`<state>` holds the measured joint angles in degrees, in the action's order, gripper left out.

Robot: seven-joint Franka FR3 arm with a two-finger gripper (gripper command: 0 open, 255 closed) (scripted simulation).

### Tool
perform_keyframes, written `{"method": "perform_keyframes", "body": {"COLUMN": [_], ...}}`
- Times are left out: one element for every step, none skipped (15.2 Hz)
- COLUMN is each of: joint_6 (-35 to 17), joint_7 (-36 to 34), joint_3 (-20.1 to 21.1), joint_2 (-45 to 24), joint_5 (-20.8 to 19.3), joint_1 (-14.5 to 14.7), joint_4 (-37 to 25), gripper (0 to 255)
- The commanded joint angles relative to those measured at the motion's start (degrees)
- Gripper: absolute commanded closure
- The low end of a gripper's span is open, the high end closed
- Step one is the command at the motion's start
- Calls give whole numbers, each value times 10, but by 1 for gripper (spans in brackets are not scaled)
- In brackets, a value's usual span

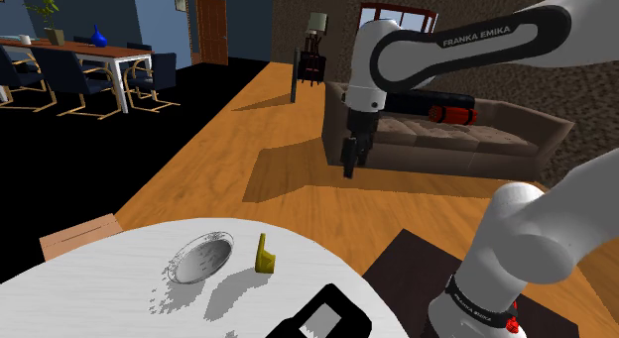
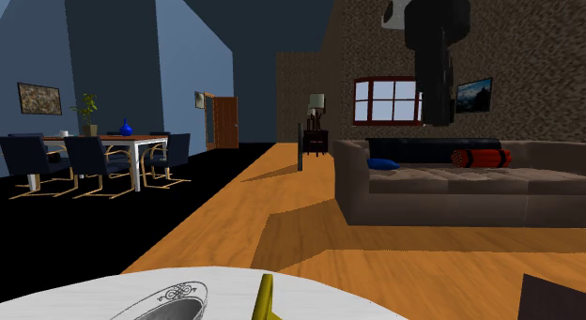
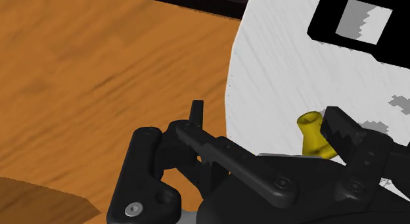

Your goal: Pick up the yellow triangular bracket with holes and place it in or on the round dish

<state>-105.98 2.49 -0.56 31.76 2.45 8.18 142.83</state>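
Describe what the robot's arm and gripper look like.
The arm is white with rounded links, dark joint bands and FRANKA EMIKA lettering. A small red mark sits near its base. The gripper is all black, with two fingers.

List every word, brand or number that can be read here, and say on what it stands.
"FRANKA EMIKA": on the dark band of the white robot arm's upper link.
Small white lettering on the black ring of the arm's lower link: too small to read.
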Motion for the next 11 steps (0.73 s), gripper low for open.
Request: {"method": "perform_keyframes", "body": {"joint_6": [-42,-62,-81,-100,-119,-137,-155,-173,-190,-208,-224], "joint_7": [11,19,26,34,41,48,55,61,68,74,80], "joint_3": [11,15,19,23,28,32,36,41,46,50,55], "joint_2": [-27,-43,-59,-75,-92,-109,-127,-144,-162,-180,-198], "joint_5": [6,8,9,10,11,12,13,13,13,13,12], "joint_1": [17,23,30,36,43,49,55,61,66,72,77], "joint_4": [8,10,10,10,9,8,6,4,1,-2,-6], "gripper": [0,0,0,0,0,0,0,0,0,0,0]}}
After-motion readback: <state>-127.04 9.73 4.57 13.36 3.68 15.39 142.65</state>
